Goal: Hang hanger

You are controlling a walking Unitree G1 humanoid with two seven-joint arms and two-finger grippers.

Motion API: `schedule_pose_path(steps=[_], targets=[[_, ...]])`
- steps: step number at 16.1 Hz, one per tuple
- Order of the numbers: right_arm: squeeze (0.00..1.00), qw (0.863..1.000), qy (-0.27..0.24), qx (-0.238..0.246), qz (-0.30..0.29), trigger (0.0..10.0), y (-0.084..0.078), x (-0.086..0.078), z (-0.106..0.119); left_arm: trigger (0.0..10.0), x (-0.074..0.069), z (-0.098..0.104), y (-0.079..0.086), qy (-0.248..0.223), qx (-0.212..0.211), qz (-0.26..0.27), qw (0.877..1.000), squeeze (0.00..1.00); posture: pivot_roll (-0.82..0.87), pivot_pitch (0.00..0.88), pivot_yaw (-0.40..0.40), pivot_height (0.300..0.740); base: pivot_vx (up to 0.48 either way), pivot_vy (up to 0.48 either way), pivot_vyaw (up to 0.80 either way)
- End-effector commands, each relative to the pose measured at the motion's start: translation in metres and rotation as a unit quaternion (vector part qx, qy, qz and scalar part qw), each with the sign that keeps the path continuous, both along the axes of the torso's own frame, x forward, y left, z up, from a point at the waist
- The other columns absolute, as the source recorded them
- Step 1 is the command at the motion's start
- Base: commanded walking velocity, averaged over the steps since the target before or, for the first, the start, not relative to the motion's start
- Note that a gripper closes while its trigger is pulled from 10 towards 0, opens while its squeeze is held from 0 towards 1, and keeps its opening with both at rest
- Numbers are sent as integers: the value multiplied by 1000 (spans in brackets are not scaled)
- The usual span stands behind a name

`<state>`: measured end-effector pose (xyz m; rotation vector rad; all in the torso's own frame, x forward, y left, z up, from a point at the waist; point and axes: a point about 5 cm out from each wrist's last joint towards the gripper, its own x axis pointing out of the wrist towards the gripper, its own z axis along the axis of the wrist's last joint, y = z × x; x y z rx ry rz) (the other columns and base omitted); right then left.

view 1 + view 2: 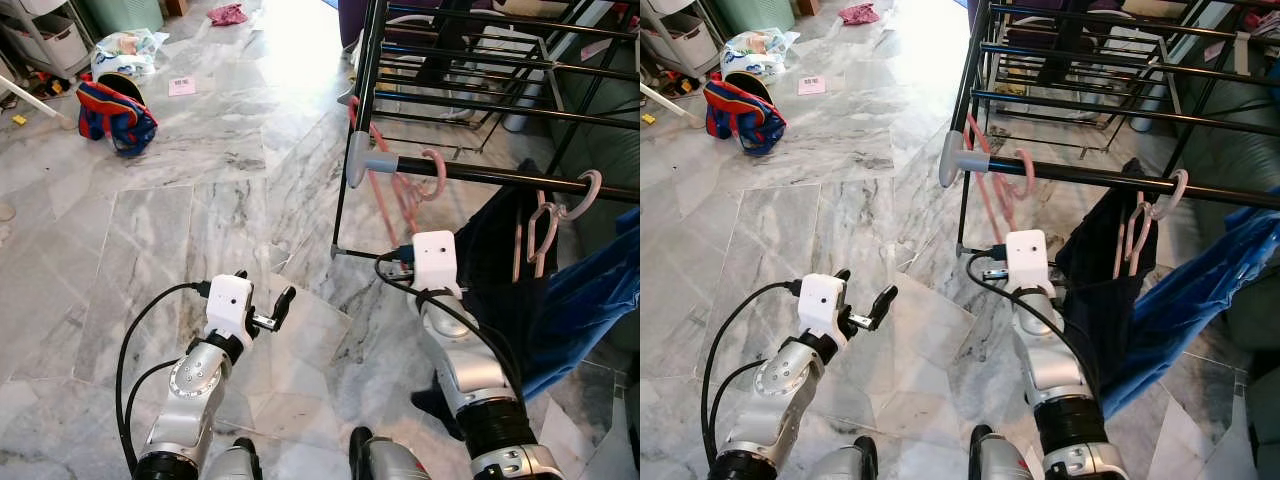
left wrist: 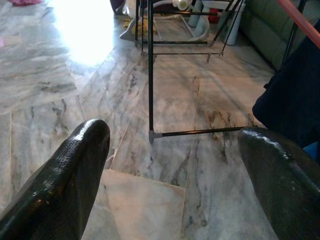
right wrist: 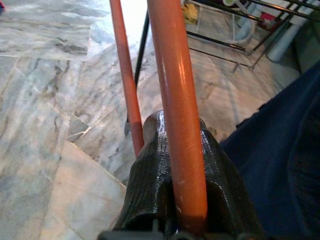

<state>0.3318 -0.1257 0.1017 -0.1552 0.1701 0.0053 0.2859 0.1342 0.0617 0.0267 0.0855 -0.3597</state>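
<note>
One pink hanger (image 1: 392, 190) is the object of the task; its hook sits over the near black rail (image 1: 520, 178) of the drying rack (image 1: 1060, 60), close to the rail's grey end cap (image 1: 358, 158), and its thin body hangs below. The right gripper (image 3: 172, 190) is clamped on one of the hanger's round bars, which runs up between the two closed fingers in the right wrist view. The plastic looks smooth and glossy, so it is judged light, stiff and somewhat slippery; a hold on a straight bar near the shoulder, as here, should give the best control. Just beside it on the same rail hang a dark blue garment (image 1: 500, 260) and further pink hangers (image 1: 540, 225). The left gripper (image 1: 268, 310) hangs idle over the marble floor (image 1: 180, 150), fingers spread and holding nothing. Well apart, a red and blue bag (image 1: 115, 115) lies on the floor.
</note>
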Motion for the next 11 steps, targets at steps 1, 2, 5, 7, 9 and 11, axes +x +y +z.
schedule_pose_path(steps=[1,2,5,7,9,11], targets=[[0,1000,10,4,0,10000,-2,-4,-8,10000,-3,-5,1,8,4,5,1000,0,43,244,-6,740,0,0,0],[0,1000,14,7,-2,10000,-2,-4,-9,10000,-2,-5,1,8,4,5,1000,0,44,244,-7,740,0,0,0],[0,999,42,18,-23,10000,-6,-6,-18,10000,-2,-7,1,12,7,5,1000,0,46,243,-7,740,0,0,0],[0,998,42,23,-33,10000,-9,-6,-20,10000,-3,-7,1,12,8,5,1000,0,47,241,-6,740,0,0,0],[0,997,39,39,-45,10000,-11,-6,-21,10000,-1,-3,1,-2,13,8,1000,0,48,240,-6,740,0,0,0],[0,996,35,54,-57,10000,-14,-6,-23,10000,2,0,6,-18,27,28,999,0,51,237,-5,740,0,0,0]])
